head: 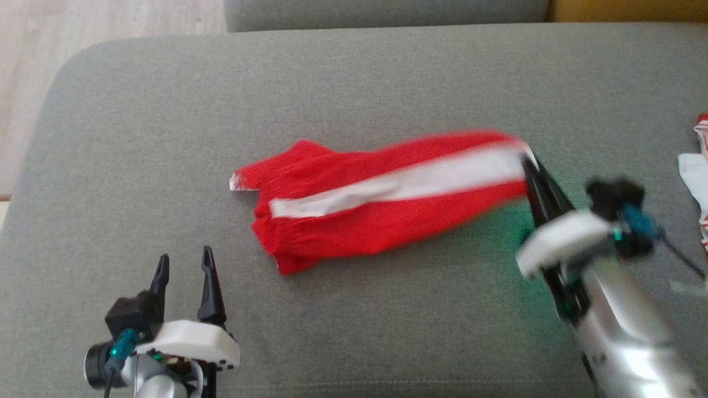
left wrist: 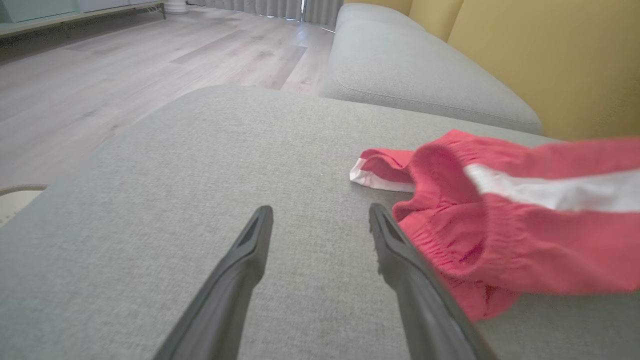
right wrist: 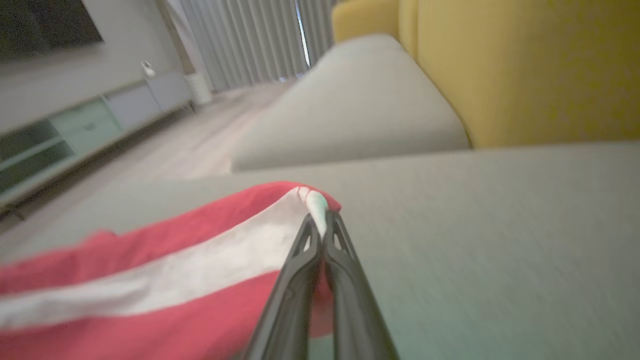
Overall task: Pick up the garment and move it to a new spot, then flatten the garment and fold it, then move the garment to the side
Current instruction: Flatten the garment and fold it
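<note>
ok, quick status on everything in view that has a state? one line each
red garment: stretched out, one end pinched and raised, the other end lying on the cushion
right gripper: jaws shut on the garment's end
left gripper: jaws open, empty, apart from the garment
white-and-red cloth: lying crumpled, cut off by the head view's right edge
grey cushion: bears both pieces
</note>
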Robot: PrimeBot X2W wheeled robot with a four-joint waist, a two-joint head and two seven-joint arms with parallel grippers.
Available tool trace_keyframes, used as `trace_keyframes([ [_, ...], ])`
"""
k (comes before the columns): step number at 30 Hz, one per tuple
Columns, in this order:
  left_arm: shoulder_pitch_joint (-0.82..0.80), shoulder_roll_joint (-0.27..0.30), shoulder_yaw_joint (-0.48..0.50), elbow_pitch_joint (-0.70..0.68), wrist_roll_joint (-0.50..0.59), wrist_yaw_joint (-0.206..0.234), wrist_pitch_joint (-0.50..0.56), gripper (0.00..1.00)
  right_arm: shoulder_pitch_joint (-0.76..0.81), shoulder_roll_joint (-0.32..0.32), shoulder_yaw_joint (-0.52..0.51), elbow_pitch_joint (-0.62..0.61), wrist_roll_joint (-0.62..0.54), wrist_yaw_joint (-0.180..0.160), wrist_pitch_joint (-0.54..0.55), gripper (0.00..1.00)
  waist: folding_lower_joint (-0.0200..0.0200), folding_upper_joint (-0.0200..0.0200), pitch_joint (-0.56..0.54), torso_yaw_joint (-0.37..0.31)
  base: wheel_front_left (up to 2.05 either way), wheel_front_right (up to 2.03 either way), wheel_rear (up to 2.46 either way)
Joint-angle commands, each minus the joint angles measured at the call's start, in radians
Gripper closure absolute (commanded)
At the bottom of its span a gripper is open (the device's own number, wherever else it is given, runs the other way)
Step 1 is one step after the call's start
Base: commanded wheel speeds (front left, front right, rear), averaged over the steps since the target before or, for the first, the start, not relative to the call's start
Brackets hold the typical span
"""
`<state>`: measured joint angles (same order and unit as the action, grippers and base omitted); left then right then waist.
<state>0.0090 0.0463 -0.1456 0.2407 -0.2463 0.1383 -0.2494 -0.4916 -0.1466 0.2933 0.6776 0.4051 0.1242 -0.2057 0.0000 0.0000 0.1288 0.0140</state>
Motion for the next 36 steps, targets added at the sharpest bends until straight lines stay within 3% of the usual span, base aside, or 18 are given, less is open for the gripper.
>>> trace_keyframes([
  [1,-0.045,0.004,0.032,-0.032,0.009,-0.005,-0.012,0.00,-0.018,-0.002,0.000,-0.019,-0.024,0.007,-0.018,1.00,0.0000,0.0000,0.010,-0.009,0.00,0.00,0.00],
  [2,-0.050,0.004,0.033,-0.032,0.012,-0.005,-0.012,0.00,0.006,-0.002,-0.028,0.010,-0.037,0.007,-0.023,1.00,0.0000,0.0000,0.015,-0.014,0.00,0.00,0.00],
  [3,-0.056,0.004,0.035,-0.031,0.015,-0.006,-0.012,0.00,0.024,0.002,-0.057,0.037,-0.046,0.007,-0.029,0.45,0.0000,0.0000,0.018,-0.018,0.00,0.00,0.00],
  [4,-0.060,0.004,0.036,-0.030,0.018,-0.008,-0.012,0.00,0.033,0.004,-0.074,0.056,-0.068,0.007,-0.035,0.00,0.0000,0.0000,0.021,-0.023,0.00,0.00,0.00],
  [10,-0.074,0.004,0.049,-0.028,0.034,-0.012,-0.012,0.00,0.041,0.046,-0.158,0.057,-0.171,0.007,-0.055,0.00,0.0000,0.0000,0.025,-0.052,0.00,0.00,0.00],
  [18,-0.064,0.004,0.076,-0.019,0.067,-0.008,-0.012,0.00,0.127,0.090,-0.193,-0.180,-0.296,0.007,-0.056,0.00,0.0000,0.0000,0.003,-0.088,0.00,0.00,0.00],
  [27,-0.032,0.004,0.080,0.006,0.084,-0.007,-0.012,0.00,0.246,0.096,-0.153,-0.243,-0.239,0.007,-0.056,0.00,0.0000,0.0000,-0.041,-0.097,0.00,0.00,0.00],
  [36,-0.028,0.004,0.074,0.008,0.083,-0.014,-0.012,0.00,0.254,0.096,-0.142,-0.252,-0.229,0.007,-0.056,0.00,0.0000,0.0000,-0.036,-0.090,0.00,0.00,0.00],
])
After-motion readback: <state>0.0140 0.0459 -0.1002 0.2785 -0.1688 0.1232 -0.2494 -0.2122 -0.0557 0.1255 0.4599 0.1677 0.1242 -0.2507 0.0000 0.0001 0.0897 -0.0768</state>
